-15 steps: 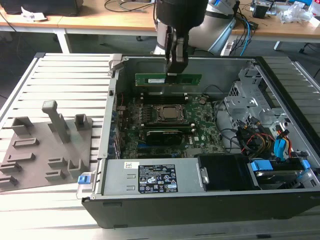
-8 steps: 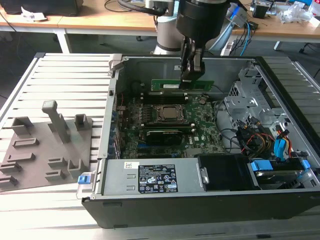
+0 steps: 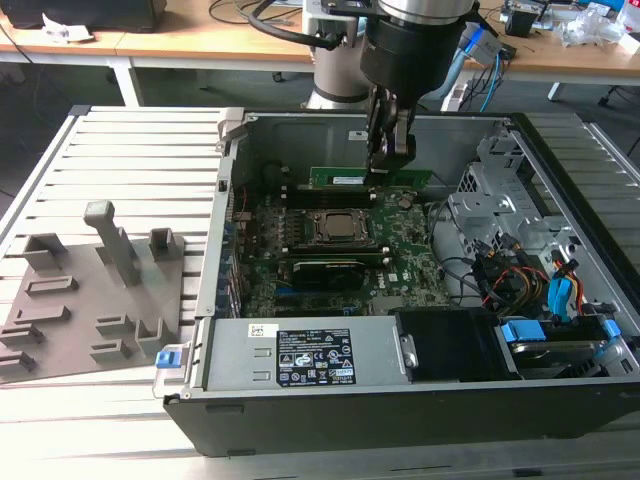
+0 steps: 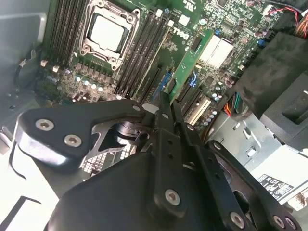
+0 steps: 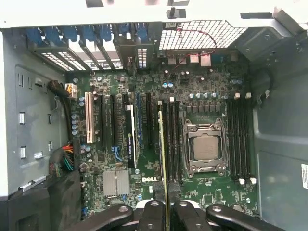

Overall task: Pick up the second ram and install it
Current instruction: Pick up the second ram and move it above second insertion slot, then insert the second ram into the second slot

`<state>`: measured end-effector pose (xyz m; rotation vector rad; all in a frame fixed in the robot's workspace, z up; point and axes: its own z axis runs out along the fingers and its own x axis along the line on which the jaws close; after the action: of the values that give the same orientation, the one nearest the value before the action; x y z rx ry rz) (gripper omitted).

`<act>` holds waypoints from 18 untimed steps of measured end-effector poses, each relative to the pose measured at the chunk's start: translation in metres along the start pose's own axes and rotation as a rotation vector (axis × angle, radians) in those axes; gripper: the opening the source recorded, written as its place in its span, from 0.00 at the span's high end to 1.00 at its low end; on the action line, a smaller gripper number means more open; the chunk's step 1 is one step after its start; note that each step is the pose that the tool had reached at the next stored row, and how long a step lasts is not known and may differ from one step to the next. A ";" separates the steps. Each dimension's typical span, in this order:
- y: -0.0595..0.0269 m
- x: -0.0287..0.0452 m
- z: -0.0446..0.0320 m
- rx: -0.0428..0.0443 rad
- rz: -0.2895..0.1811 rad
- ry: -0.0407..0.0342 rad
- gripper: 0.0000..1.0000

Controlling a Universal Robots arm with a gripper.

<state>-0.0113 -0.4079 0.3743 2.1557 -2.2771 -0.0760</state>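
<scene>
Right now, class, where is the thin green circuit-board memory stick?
In the exterior view the thin green memory stick is held in the black gripper inside the open computer case, at the dark slots beside the silver processor socket.

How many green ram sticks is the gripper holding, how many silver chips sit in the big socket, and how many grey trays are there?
Green ram stick in the gripper: 1
Silver chip in the socket: 1
Grey tray: 1
Total: 3
</scene>
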 end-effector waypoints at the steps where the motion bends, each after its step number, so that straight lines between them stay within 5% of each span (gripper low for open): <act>1: 0.0000 0.0000 0.0000 0.0000 0.000 0.0000 0.86; 9: 0.0000 0.0000 0.0002 0.0000 0.000 0.0000 0.86; 18: -0.0007 0.0005 0.0162 0.0000 0.000 0.0007 0.86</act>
<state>-0.0112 -0.4079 0.3581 2.1554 -2.2767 -0.0751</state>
